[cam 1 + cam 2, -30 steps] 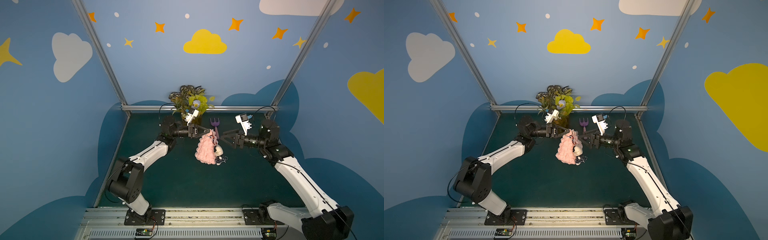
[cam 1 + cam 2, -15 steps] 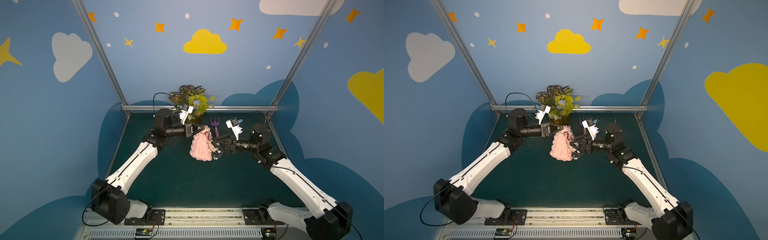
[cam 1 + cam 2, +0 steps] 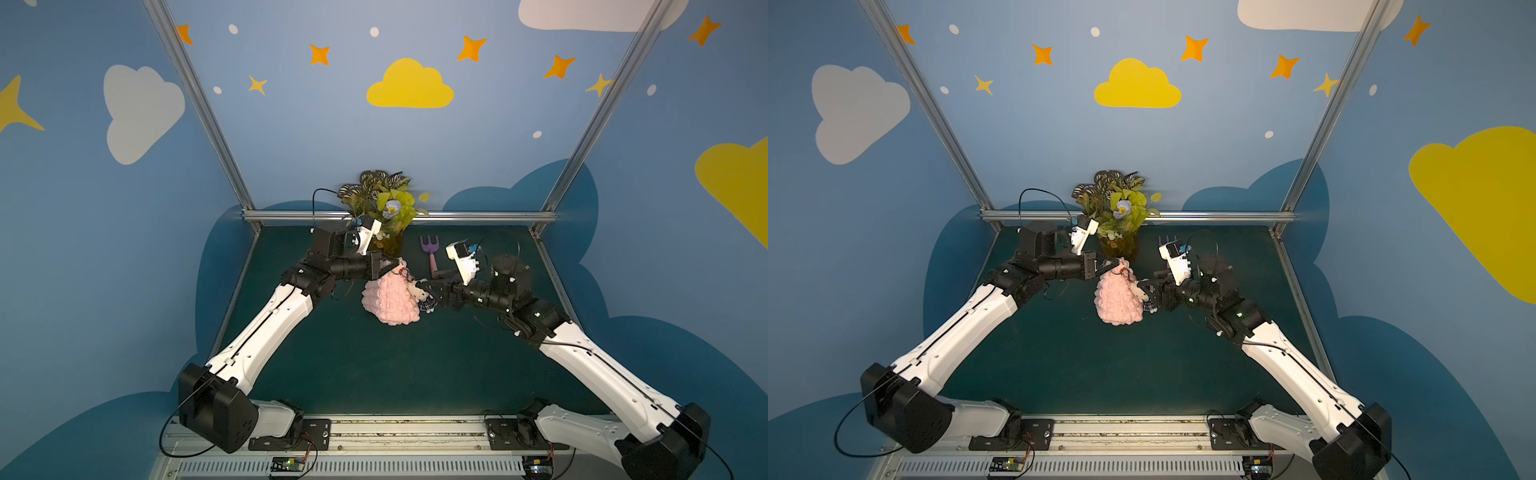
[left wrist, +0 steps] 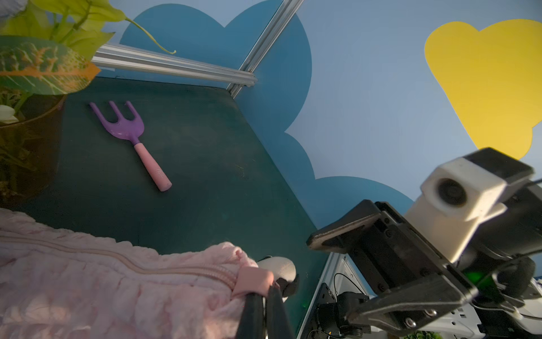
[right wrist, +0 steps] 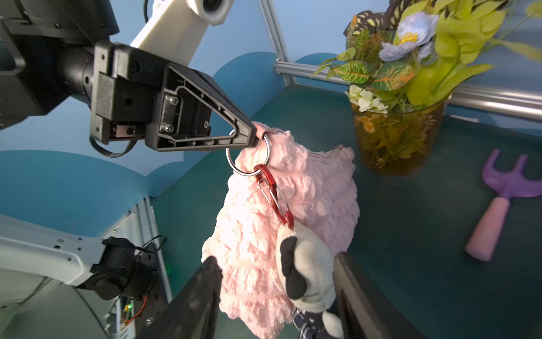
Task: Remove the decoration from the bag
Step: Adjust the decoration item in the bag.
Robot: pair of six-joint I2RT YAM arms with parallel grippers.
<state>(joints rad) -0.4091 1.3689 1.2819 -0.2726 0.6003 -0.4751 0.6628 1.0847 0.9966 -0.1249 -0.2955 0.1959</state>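
- from my station i am seeing the left gripper [image 5: 253,136] pinching fully closed on the pink tab [image 4: 253,277] at the top end of the bag [image 3: 388,301].
- the bag is hanging from that pinch, out over the middle of the table [image 3: 374,374], with its quilted face turning toward the right arm; i cannot tell whether its lower end is touching the surface.
- a silver ring [image 5: 247,155] is threading through the tab, and a red carabiner [image 5: 274,196] is hooking onto the ring and lying down the bag's face.
- the decoration [image 5: 308,270] is dangling from the lower end of the carabiner and resting against the bag, cream head up and navy part down.
- the right gripper [image 5: 275,258] is reaching in from the side with its jaws standing wide, one on each side of the decoration.
- in the right wrist view one jaw is sitting just beside the plush, perhaps touching it. the other is standing apart with bag fabric showing in the gap, so i am not reading this as a grip.
- in both top views the two grippers are pointing toward each other with the bag between them.
- the vase of flowers [image 3: 384,224] is standing at the back edge of the table behind the bag.
- the toy fork [image 3: 429,247] is lying flat near the vase, prongs toward the back wall, apart from the bag.
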